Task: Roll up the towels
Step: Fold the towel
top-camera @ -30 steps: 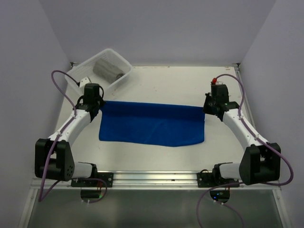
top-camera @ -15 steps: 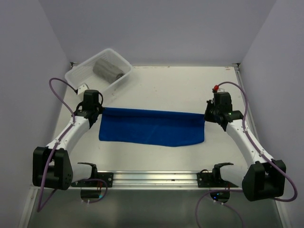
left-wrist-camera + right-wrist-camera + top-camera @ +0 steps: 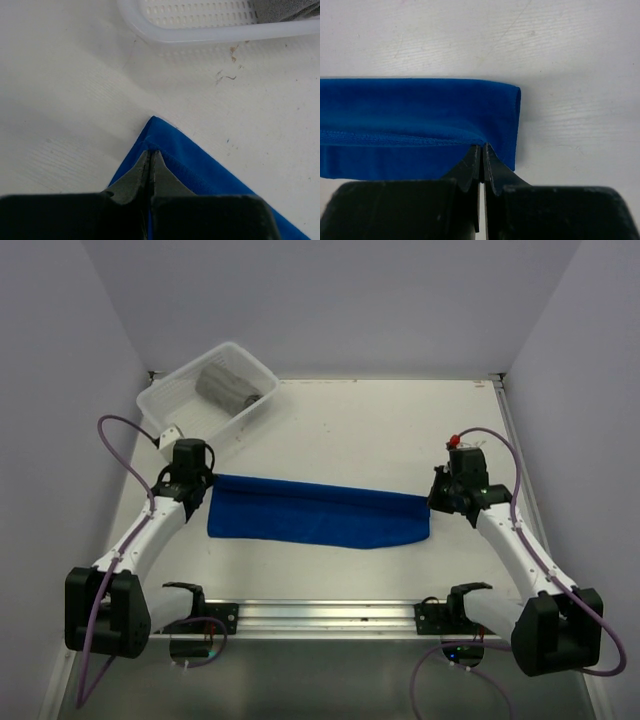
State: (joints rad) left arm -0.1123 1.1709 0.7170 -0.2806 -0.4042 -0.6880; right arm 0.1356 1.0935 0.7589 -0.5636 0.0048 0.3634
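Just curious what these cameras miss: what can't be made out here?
- Grey towel in the basket: too small in the top view to show its folds; cut by the top edge in the left wrist view.
- Blue towel, pinched corners: hidden between the left fingers and right fingers in both wrist views.
- Its other end: beyond the right wrist view's left edge.

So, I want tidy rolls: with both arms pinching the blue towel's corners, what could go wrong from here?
Each arm's jaws pinch only a thin corner of the bright blue cloth towel; one could slip free, skewing the fold. The strip looks wider at its left end, so the roll may taper. The translucent white plastic basket sits close to the left arm and could get nudged.
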